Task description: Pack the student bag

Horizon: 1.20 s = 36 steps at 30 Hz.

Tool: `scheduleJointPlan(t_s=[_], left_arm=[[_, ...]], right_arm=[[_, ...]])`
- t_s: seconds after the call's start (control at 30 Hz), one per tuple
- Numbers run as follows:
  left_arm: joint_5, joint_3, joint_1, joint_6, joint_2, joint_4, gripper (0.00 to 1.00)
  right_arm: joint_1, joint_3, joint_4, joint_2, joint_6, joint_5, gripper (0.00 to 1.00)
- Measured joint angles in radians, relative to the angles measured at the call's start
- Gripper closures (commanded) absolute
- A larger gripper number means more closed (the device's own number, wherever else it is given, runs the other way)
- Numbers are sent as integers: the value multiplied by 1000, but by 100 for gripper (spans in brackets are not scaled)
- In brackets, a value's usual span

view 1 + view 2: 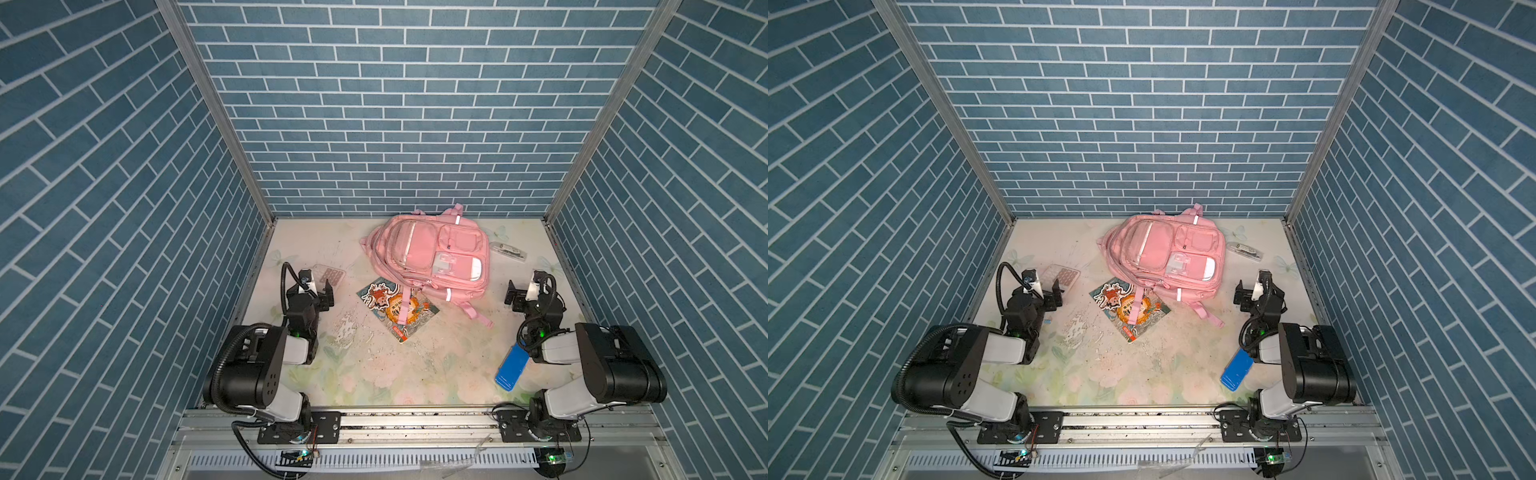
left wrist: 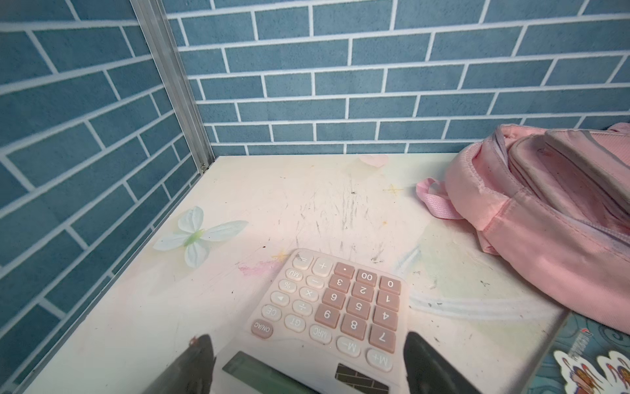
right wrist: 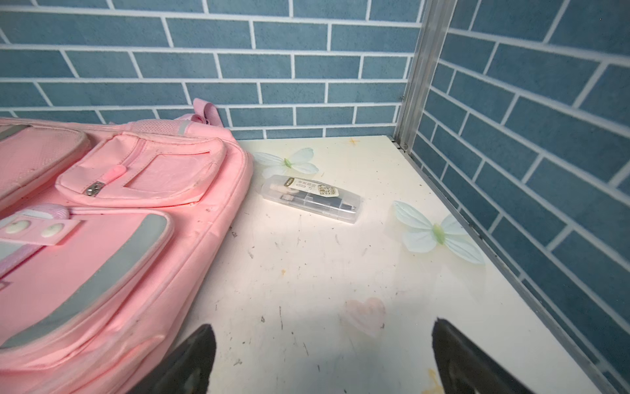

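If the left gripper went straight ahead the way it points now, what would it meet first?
Most likely the pale pink plastic calculator lying flat just ahead of the open left gripper, though depth is unclear.

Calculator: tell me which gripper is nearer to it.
Left. The left gripper hangs open over the calculator's display end; the right gripper is on the far side of the student bag.
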<state>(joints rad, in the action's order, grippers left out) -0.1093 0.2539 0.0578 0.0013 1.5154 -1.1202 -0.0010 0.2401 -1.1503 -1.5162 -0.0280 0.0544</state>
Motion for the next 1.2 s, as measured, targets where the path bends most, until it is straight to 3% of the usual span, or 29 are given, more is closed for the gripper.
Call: scheduleJointPlan(t_s=[1.2], left_arm=[[26,5,0,11,0,1,12]], right_arm=[[-17,8,13,0,-1,-63,2]])
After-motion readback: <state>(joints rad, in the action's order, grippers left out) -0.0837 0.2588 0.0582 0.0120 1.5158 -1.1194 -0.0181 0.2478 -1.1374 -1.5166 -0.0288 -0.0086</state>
